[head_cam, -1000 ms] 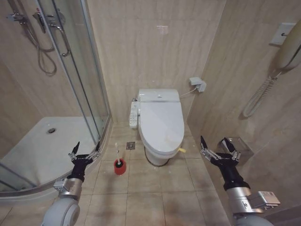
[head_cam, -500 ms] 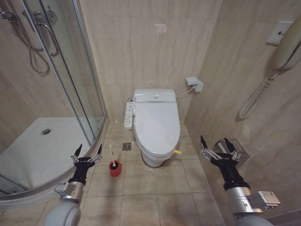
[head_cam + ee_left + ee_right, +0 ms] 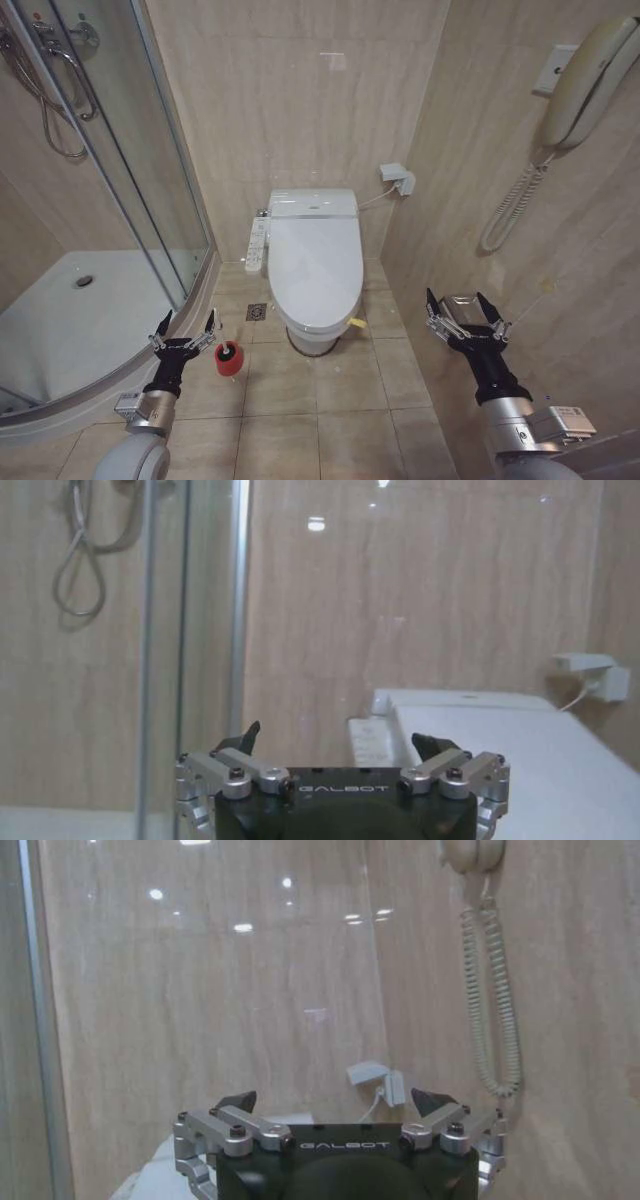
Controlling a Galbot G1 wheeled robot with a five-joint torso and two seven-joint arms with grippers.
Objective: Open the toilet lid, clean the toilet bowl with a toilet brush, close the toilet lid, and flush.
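While the head view takes in the whole toilet, lid point(image 3: 315, 265) down at centre, the wrist views catch just its tank end. Both end effectors — left point(image 3: 183, 331), right point(image 3: 464, 313) — hover open, empty. The brush point(image 3: 229, 352) sits in a red holder point(image 3: 228, 362) beside the left one, near the shower door point(image 3: 150, 190).

A bathroom — beige tiled walls point(image 3: 300, 110), a white toilet point(image 3: 315, 270), a glass shower stall point(image 3: 90, 200) — and a wall phone point(image 3: 585, 70).

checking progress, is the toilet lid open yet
No, in the head view the toilet lid lies flat, covering the bowl.
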